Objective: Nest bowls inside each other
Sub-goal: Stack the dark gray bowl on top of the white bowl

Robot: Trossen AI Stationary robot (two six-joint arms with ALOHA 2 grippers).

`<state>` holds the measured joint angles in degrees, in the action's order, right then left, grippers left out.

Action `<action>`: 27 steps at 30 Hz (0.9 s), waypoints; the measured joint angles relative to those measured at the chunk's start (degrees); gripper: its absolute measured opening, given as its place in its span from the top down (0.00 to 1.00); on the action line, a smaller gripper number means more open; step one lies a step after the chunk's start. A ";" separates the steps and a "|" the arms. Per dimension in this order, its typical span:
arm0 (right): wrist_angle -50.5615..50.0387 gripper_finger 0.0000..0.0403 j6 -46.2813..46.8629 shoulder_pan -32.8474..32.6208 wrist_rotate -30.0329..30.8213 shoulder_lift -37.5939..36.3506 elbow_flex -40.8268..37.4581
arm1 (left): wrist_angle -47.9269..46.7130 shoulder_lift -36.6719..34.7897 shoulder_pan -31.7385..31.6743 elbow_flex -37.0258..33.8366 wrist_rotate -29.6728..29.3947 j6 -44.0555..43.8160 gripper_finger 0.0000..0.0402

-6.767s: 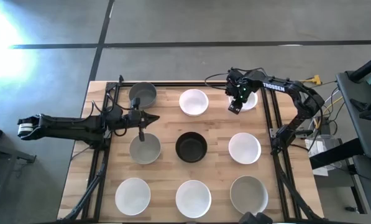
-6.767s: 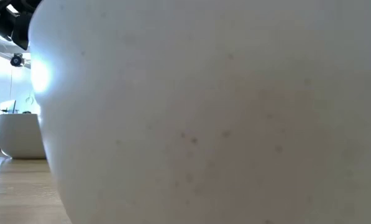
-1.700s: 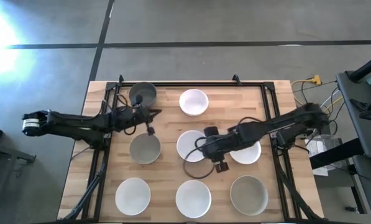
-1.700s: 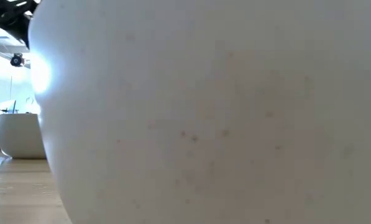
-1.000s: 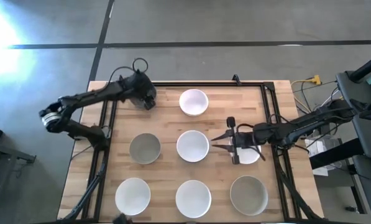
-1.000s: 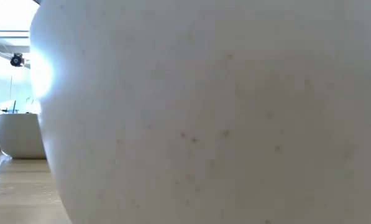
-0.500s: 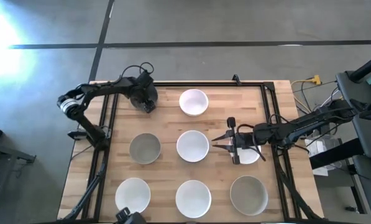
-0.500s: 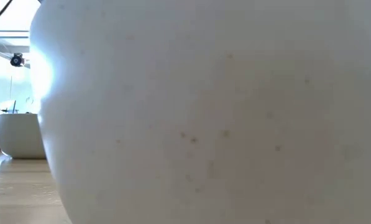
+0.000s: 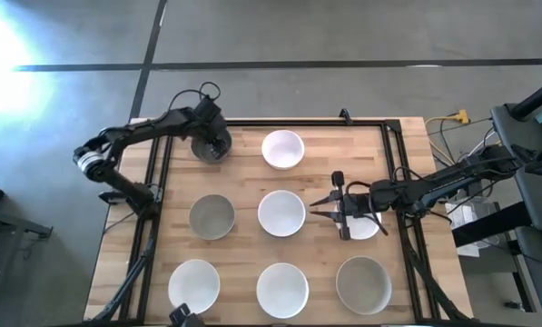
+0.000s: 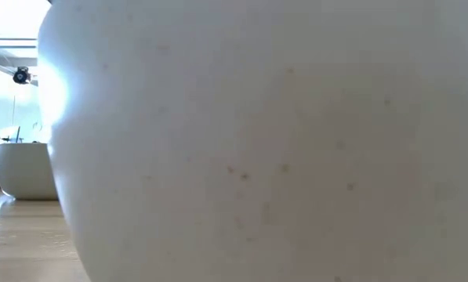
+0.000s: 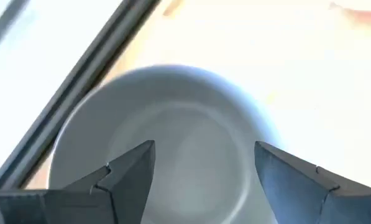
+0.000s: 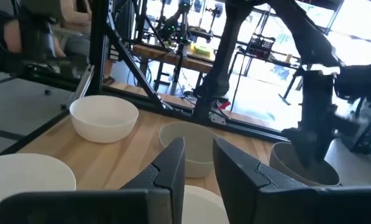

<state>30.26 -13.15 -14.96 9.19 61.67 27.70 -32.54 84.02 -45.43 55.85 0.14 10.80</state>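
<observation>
Eight bowls show on the wooden table. My left gripper hangs open, fingers pointing down, over the hollow of the grey bowl at the far left. I cannot see it touch. My right gripper lies level over the middle-right white bowl. It points at the centre white bowl, with a narrow gap between its fingers and nothing in it. Another grey bowl stands at the middle left.
A white bowl stands at the far middle. Along the near edge stand two white bowls and a grey bowl. A white bowl's wall fills the low view. Dark frame rails run along the table's sides.
My left arm's elbow has swung about beyond the table's left edge, while its gripper has come down over the far-left grey bowl. My right gripper has moved from the far right to over the middle-right white bowl, and a white bowl now stands at the centre, where a black one showed.
</observation>
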 joint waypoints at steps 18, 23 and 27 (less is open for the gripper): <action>0.02 0.81 0.48 0.37 0.02 0.02 -0.17 | -0.51 1.00 8.77 -2.46 -3.91 -6.04 0.36; 0.02 0.82 0.89 0.37 0.00 0.02 -0.20 | -0.51 4.56 8.79 -2.42 -4.05 -6.09 0.36; 0.02 0.82 0.92 0.37 0.00 0.02 -0.20 | -0.56 6.87 8.77 -2.42 -6.73 -6.08 0.37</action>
<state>30.28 -12.23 -14.59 9.19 61.69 27.51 -33.10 90.89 -36.66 53.43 -6.59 4.72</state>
